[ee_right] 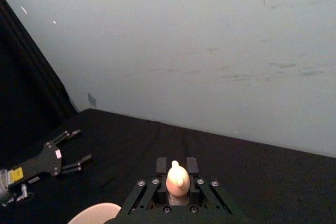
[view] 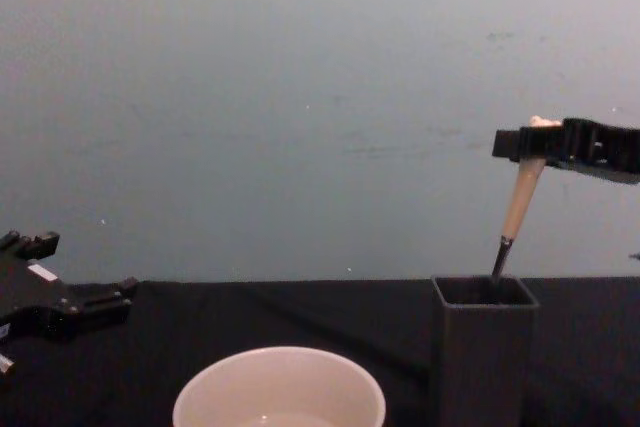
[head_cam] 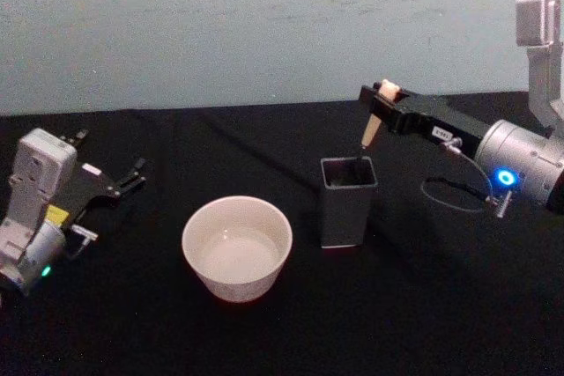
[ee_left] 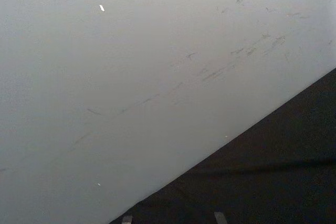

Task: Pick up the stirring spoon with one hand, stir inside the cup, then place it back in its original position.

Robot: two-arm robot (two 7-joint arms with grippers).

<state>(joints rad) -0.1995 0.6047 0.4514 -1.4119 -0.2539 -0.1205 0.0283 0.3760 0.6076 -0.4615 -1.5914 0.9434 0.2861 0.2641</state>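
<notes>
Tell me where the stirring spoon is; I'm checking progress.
In the head view, the stirring spoon stands right of centre, its top gripped by the right end effector, its lower end inside the dark holder.

Head view high, angled down, chest view low, level, both sharing cup (head_cam: 236, 247) and holder (head_cam: 348, 201)

Cup (head_cam: 236, 248) sits near table's (head_cam: 423, 323) middle, holder (head_cam: 348, 202) just to its right & slightly behind, spoon (head_cam: 370, 129) standing in holder w/ right gripper (head_cam: 385, 103) above it, left gripper (head_cam: 113, 184) by left edge.
</notes>
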